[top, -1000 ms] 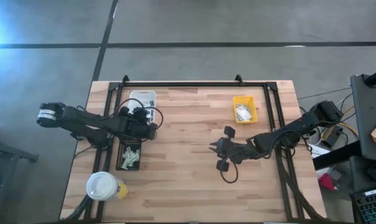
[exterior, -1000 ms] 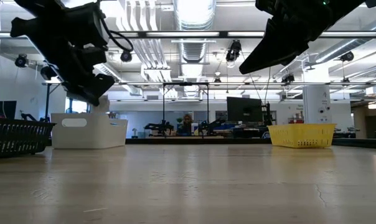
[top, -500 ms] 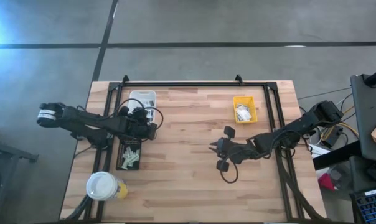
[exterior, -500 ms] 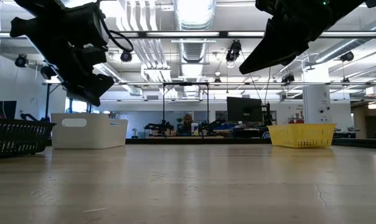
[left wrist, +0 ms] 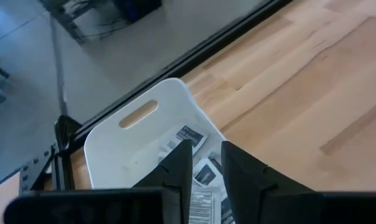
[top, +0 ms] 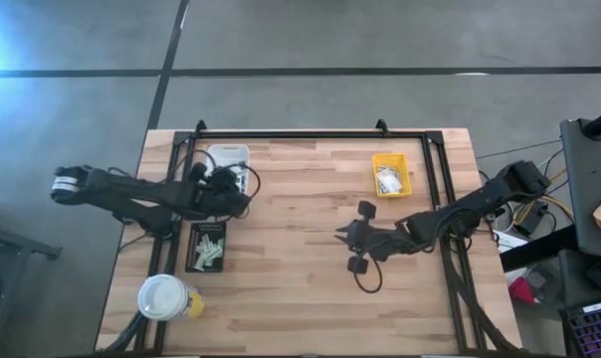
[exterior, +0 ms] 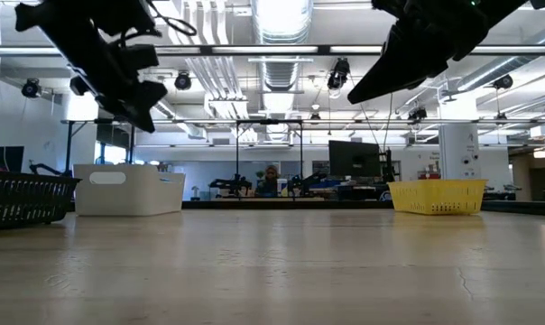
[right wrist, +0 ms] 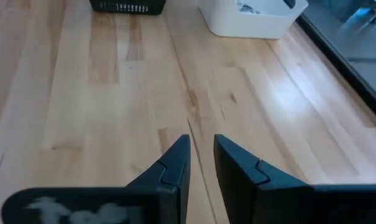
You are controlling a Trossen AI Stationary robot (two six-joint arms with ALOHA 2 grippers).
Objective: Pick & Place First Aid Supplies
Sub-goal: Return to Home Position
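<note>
Camera layout: one overhead, one at table level, one on each wrist.
The high view looks straight down from well above and takes in the whole table (top: 300, 288). The low view sits at tabletop height, facing level across into the room. The left wrist view looks steeply down, close over the white bin (left wrist: 107, 155). The right wrist view looks obliquely along the boards. All four show that bin; high and low views share the yellow bin (top: 376, 171).

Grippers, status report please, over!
Left gripper raised by white bin, slightly open, empty. Right gripper mid-table, same. Packets in bin. Nothing in the way.
</note>
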